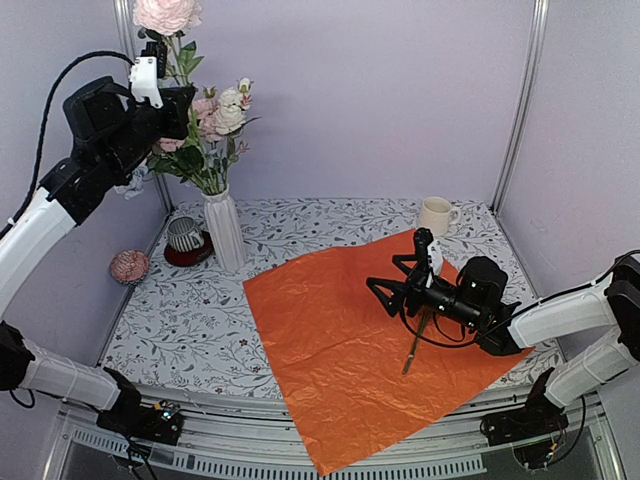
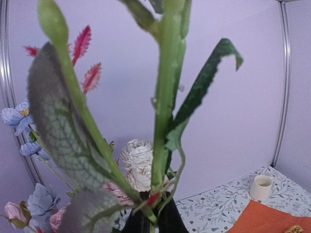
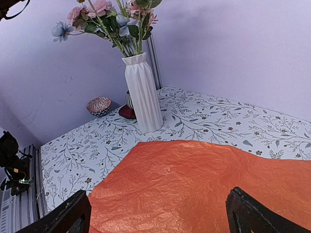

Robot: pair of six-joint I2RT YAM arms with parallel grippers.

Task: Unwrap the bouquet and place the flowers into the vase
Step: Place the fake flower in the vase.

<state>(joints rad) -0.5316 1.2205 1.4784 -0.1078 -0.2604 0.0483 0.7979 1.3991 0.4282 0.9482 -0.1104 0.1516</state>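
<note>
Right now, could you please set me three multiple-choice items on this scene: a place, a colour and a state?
1. Where does the vase stand? A at the front edge; B beside the striped cup; C beside the mug.
2. What colour is the spread paper? A blue; B green; C orange.
3. How is the left gripper? A wide open; B shut on a flower stem; C shut on the mug.
Answers: B, cup and vase stand together at the back left; C, plainly orange; B, its fingers pinch the stem.
</note>
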